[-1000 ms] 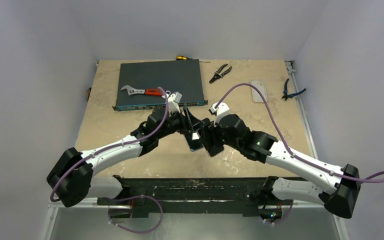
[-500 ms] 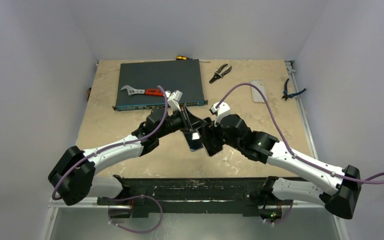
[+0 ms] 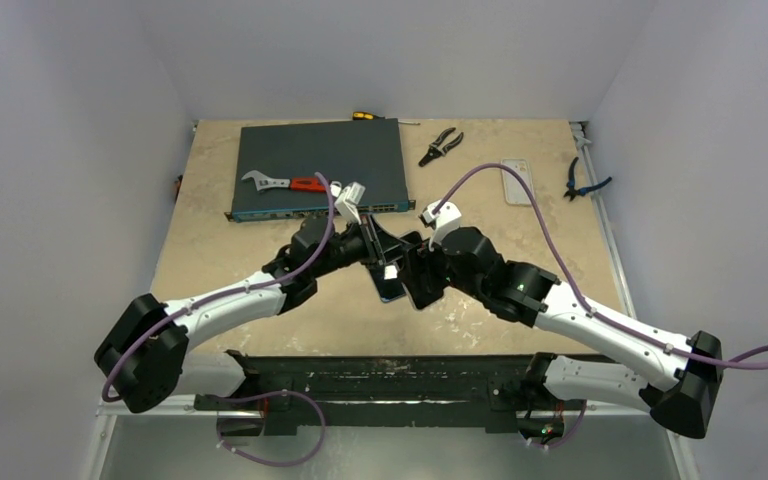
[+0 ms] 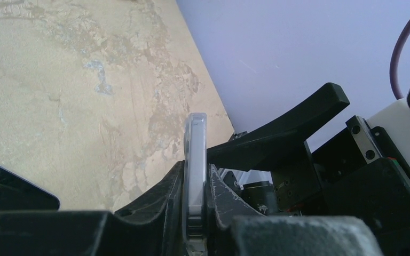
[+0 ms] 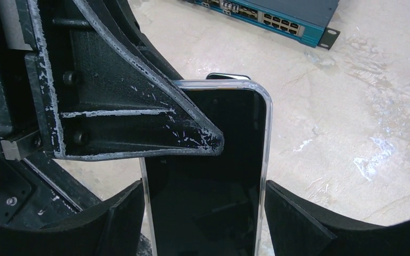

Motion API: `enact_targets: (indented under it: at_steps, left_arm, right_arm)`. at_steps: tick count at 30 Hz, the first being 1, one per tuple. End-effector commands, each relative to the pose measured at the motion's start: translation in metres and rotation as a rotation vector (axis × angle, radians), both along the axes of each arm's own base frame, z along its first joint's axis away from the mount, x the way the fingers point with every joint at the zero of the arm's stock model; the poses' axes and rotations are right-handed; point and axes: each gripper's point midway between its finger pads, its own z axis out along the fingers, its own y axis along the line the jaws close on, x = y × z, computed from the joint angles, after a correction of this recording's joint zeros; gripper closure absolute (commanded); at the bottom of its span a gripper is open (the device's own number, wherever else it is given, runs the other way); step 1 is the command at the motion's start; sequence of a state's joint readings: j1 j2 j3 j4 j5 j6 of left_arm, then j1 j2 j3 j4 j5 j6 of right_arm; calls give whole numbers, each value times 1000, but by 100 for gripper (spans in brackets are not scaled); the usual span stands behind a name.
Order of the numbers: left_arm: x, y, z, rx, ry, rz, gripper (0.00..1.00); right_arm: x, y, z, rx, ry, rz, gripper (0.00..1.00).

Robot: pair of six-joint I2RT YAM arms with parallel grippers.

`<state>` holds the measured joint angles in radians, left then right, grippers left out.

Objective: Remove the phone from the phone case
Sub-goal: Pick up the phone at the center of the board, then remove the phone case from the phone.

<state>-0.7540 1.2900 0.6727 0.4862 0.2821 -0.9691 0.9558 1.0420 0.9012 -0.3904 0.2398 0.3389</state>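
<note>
Left pincer (image 4: 195, 178) pinched on one clear case (image 4: 195, 138) edge, right pincer (image 5: 205, 194) clasping one phone (image 5: 208, 133) across its width

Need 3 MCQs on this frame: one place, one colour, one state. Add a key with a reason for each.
1. Where is the wrench?
A. on the network switch
B. in a drawer
C. hanging on a hook

2. What colour is the phone case?
A. red
B. clear
C. yellow

3. How is the left gripper?
A. wide open
B. shut on the phone case
C. out of view

Key:
1 A: it lies on the switch's top.
2 B: the dark phone shows through its see-through rim.
3 B: it pinches the case's edge in the left wrist view.
</note>
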Motion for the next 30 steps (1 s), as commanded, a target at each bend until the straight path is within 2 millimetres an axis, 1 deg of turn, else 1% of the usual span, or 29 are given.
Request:
enact_targets:
  at_steps: [1,2,5,6,8,9,11,12,13,14,17,19,20,21,22,23,25,26,30]
  left_arm:
    - [-5,0,20,-59,-47,-17,98]
    - [-4,0,22,-64,-49,-12,100]
    - [-3,2,29,-90,-64,4,100]
    - [-3,4,35,-112,-74,17,100]
    - [2,15,48,-154,-94,90,100]
    - [6,24,55,-172,-108,141,100]
    - [18,47,72,-204,-143,269,100]
    - [24,59,84,-226,-160,324,100]
    - [31,72,96,-248,-174,381,100]
    - [36,83,109,-274,-188,414,100]
    - [46,115,142,-355,-217,494,100]
    - [47,130,160,-392,-246,536,100]
    - [46,137,169,-408,-267,554,100]
    - [42,142,179,-431,-291,566,100]
    - [39,145,186,-460,-304,568,100]
    - [35,148,193,-497,-320,564,100]
    - [26,151,204,-577,-334,545,100]
    - [23,153,206,-612,-336,537,100]
    - [10,160,222,-763,-336,499,100]
  right_arm:
    - [6,12,53,139,-98,8,100]
    - [6,12,54,141,-99,11,100]
    - [5,12,53,144,-97,15,100]
    - [4,12,52,154,-81,5,99]
    - [-2,18,55,200,-44,22,60]
    - [-4,20,57,218,-36,28,45]
    - [-5,23,67,275,-19,33,25]
    - [-5,24,72,304,-10,35,17]
    - [-5,25,78,344,1,36,12]
    - [-5,26,85,380,6,41,10]
    - [-6,25,109,495,6,74,8]
    - [-7,21,126,561,-27,78,8]
    - [-11,20,133,599,-54,99,9]
    - [-16,21,153,679,-120,139,9]
    - [-23,19,162,746,-151,167,9]
    - [-28,18,165,786,-158,183,9]
    - [-28,17,169,795,-150,184,9]
    - [-29,20,171,803,-139,199,9]
    - [-39,28,185,931,-141,286,11]
